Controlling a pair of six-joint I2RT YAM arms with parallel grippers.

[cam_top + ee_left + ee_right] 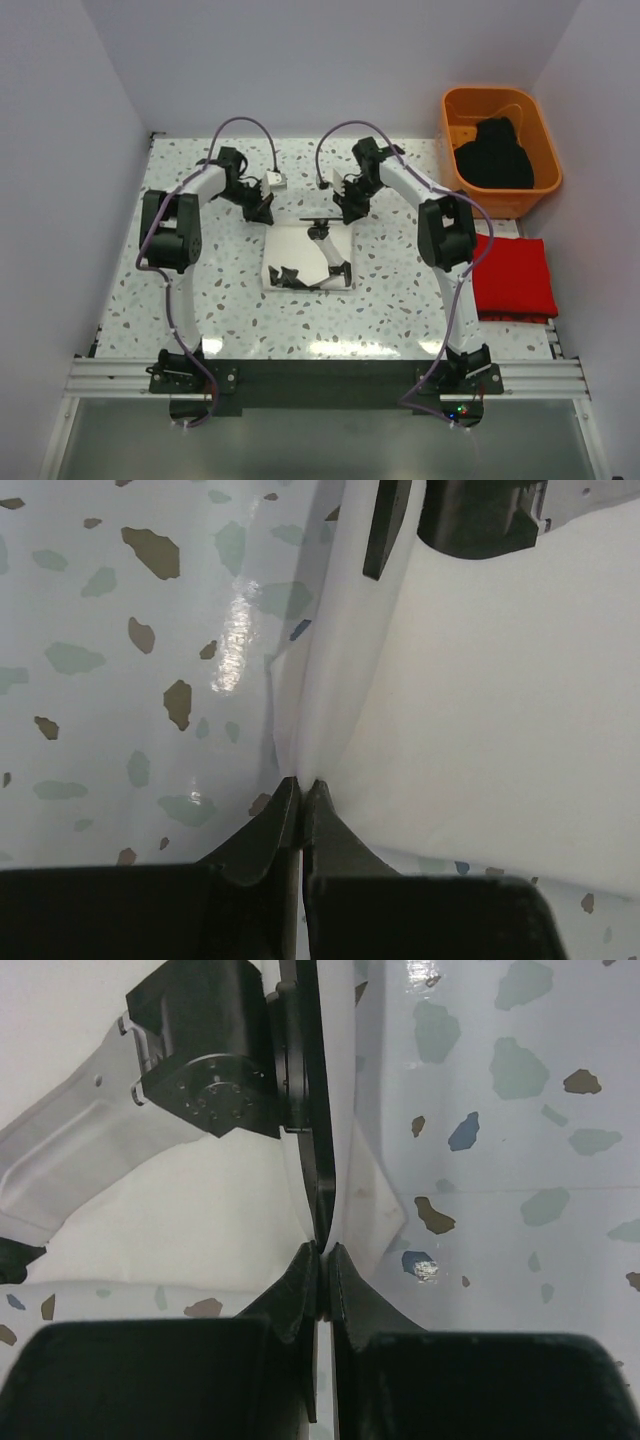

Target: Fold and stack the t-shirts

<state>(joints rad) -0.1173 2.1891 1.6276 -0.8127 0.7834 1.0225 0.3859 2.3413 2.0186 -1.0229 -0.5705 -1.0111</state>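
The white shirt (295, 245) is pinched at its far corners by the closed left fingers (265, 835) and right fingers (352, 1290); the cloth lies nearward of both on the bench (215, 295).

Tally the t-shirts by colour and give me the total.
white t-shirt: 1
red t-shirt: 1
black t-shirt: 1
Total: 3

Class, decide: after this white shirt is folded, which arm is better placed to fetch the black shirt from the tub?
Right. The tub with the black shirt sits far right, nearer the right hand than the left hand; both pinch the white shirt.
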